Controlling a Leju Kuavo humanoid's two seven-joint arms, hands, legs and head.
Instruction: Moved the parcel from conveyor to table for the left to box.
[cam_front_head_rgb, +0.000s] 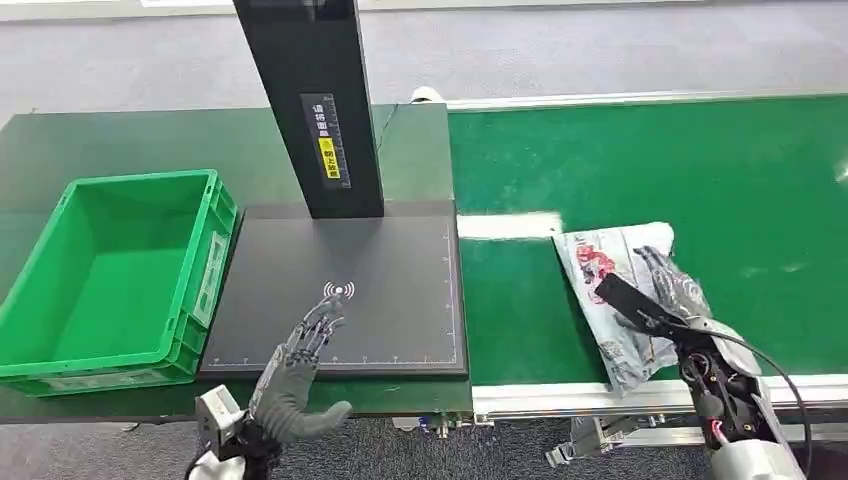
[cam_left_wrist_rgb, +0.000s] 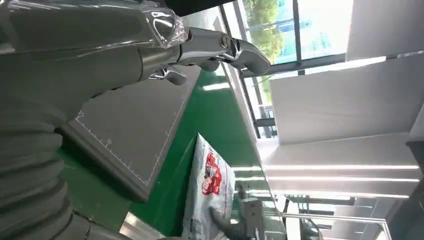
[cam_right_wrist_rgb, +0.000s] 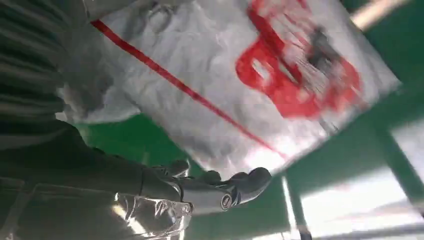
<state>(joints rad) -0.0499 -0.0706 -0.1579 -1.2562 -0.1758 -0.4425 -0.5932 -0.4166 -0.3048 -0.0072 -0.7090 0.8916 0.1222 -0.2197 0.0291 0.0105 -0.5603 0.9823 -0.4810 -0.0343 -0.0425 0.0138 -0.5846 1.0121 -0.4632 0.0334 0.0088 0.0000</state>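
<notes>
Right hand (cam_front_head_rgb: 668, 283) has its fingers (cam_right_wrist_rgb: 245, 182) laid over the parcel (cam_front_head_rgb: 615, 290) on the green conveyor (cam_front_head_rgb: 740, 190), real grip or not, can't tell. Left hand (cam_front_head_rgb: 300, 355) hovers flat, fingers spread and empty, over the black pad (cam_front_head_rgb: 390, 290) on the worktop (cam_front_head_rgb: 120, 140), beside the green crate (cam_front_head_rgb: 60, 290)
</notes>
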